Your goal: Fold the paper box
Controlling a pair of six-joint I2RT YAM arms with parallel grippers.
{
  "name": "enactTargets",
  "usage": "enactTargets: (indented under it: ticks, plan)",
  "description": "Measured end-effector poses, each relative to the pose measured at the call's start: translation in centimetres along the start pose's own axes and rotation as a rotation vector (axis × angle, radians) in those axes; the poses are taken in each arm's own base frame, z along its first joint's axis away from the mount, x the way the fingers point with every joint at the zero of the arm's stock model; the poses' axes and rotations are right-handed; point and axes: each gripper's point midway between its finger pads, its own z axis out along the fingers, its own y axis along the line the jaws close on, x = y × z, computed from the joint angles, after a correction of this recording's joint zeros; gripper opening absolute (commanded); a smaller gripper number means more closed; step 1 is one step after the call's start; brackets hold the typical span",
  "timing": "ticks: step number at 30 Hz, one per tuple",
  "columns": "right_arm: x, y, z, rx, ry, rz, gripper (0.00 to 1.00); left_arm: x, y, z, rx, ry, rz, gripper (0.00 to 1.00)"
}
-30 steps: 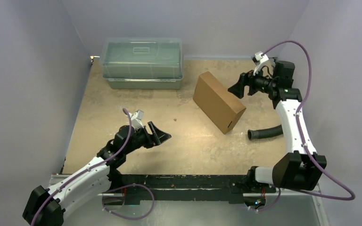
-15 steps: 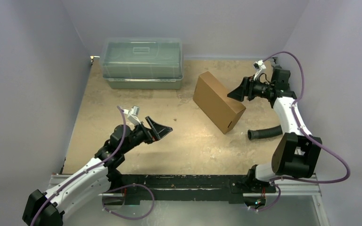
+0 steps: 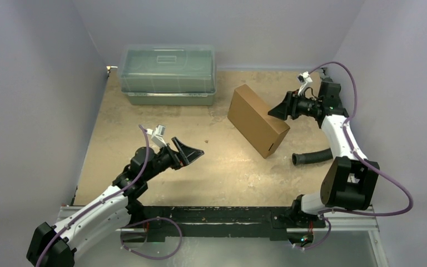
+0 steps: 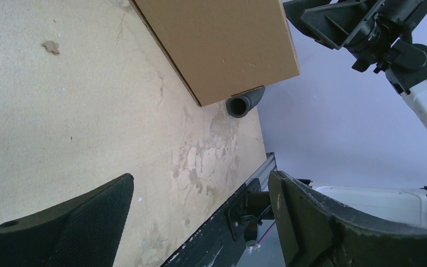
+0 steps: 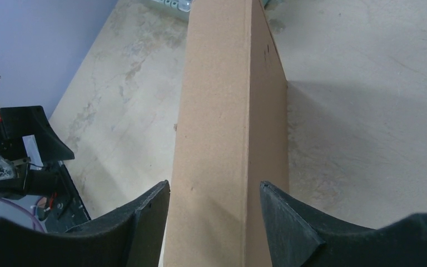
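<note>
The paper box is a closed brown cardboard box, tilted, with its low right end by a black hose. My right gripper is at the box's upper right edge. In the right wrist view its jaws stand open on either side of the box, very close to its two faces. My left gripper hovers over the table's left-middle, well apart from the box. It is open with nothing between its fingers. The left wrist view shows the box large at the top.
A clear greenish lidded bin stands at the back left. A black corrugated hose lies on the table by the box's lower right end; its open end lies clear of the box. Purple walls enclose the table.
My right gripper has come down and left onto the box's edge, and its jaws have narrowed. The left gripper rose slightly and opened wider. The box has not moved.
</note>
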Motion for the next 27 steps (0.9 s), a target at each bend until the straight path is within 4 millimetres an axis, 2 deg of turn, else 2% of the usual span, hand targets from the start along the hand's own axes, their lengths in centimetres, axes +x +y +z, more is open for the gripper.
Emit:
enactTargets:
  ticks: [8,12,19,27]
  plan:
    - [0.5,0.8,0.8,-0.017,0.023,-0.012,0.55,-0.1,0.1,-0.1,-0.008,-0.009,0.004,0.88]
    - [0.7,1.2,1.4,-0.007,0.037,-0.033,0.53,-0.3,0.4,-0.3,-0.021,-0.022,0.004,0.82]
    - [1.0,2.9,2.5,0.011,0.064,-0.108,0.51,-0.5,1.3,0.0,-0.063,-0.037,0.000,0.77]
    - [1.3,3.4,2.8,0.032,0.072,-0.162,0.47,-0.1,2.3,0.6,-0.104,-0.018,-0.007,0.75]
